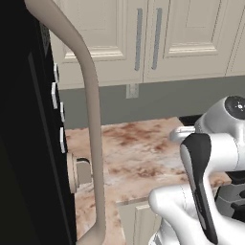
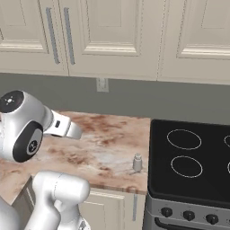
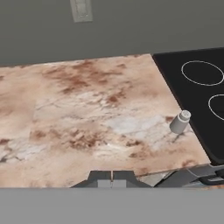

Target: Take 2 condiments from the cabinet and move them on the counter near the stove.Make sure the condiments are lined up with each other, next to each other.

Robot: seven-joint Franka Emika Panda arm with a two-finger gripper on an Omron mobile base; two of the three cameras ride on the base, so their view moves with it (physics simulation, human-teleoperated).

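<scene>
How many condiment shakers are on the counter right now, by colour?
Pale grey-beige shaker: 1, upright on the counter close to the stove edge
Black shaker: 0
Total on the counter: 1

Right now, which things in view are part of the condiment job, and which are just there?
Job:
- grey shaker, upright on the counter beside the stove
- gripper, shut, holding nothing

Just there:
- wall outlet
- panelled upper cabinets
- dark appliance with a beige handle, left of the counter
</scene>
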